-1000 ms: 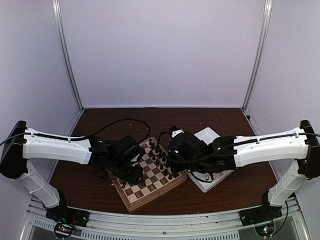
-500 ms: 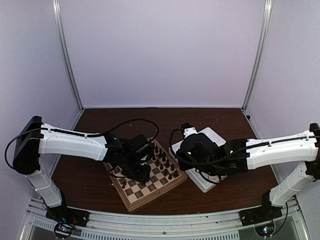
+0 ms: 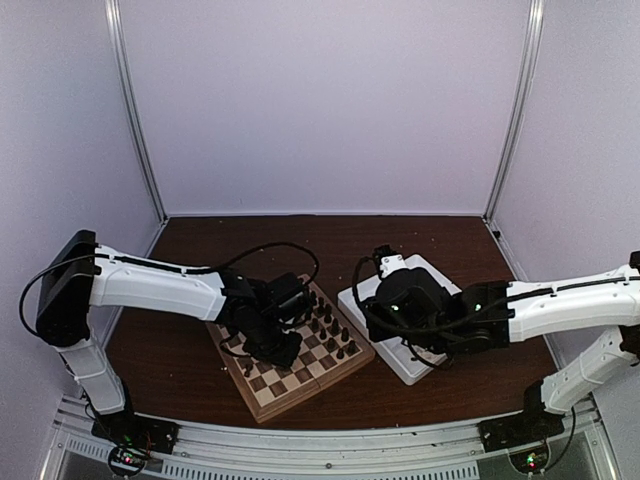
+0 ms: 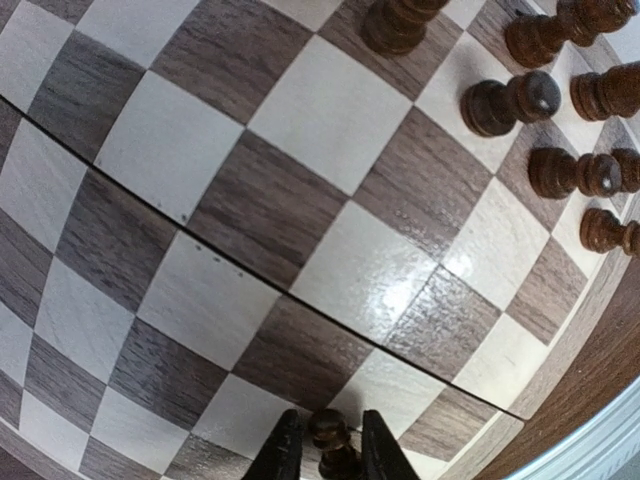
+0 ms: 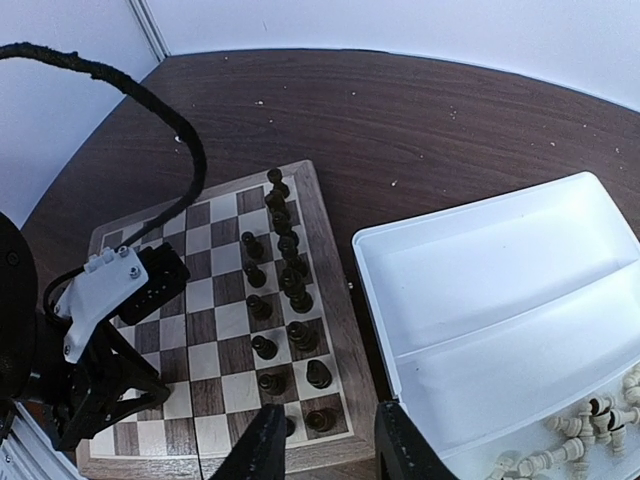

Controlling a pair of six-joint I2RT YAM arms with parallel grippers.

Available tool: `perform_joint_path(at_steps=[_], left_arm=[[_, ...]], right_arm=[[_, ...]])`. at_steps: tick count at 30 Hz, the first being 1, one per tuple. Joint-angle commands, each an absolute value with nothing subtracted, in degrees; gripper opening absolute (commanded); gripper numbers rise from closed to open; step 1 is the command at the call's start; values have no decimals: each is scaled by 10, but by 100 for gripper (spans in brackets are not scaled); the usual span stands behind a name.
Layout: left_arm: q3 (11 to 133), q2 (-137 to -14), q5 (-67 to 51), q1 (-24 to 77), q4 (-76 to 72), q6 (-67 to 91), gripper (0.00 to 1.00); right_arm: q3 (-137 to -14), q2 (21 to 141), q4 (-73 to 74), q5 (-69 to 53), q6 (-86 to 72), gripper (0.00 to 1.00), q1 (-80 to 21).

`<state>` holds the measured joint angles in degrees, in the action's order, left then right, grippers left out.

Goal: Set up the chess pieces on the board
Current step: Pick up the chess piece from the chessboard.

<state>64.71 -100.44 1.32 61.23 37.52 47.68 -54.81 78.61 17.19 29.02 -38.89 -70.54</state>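
Since the frame a second back, the left arm has come down a little over the board and the right arm has shifted a little further right over the tray. Counter (image 3: 250, 235): board (image 3: 272, 392) lies skewed near the front edge, tray (image 3: 395, 362) just beside the board's right edge, narrow gap. Dark pieces (image 5: 302, 337) stand in two rows along the tray-side edge; most other squares in view are bare. Left hand (image 4: 328, 420) is low over the board by the fold seam, near the border, closing around one piece (image 4: 328, 442); can't tell if it touches the wood. Right hand (image 5: 328, 425) is part open, holding nothing. Cream pieces (image 5: 590, 430) are heaped in the tray's near compartment.
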Motion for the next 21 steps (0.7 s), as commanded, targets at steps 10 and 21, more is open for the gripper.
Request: perform_joint_path(at_steps=[10, 21], left_arm=[[652, -1008, 35, 615, 387, 472, 16], [659, -1002, 57, 615, 387, 448, 8]], right_arm=[[-541, 772, 160, 302, -381, 33, -708], [-553, 772, 169, 303, -374, 34, -708]])
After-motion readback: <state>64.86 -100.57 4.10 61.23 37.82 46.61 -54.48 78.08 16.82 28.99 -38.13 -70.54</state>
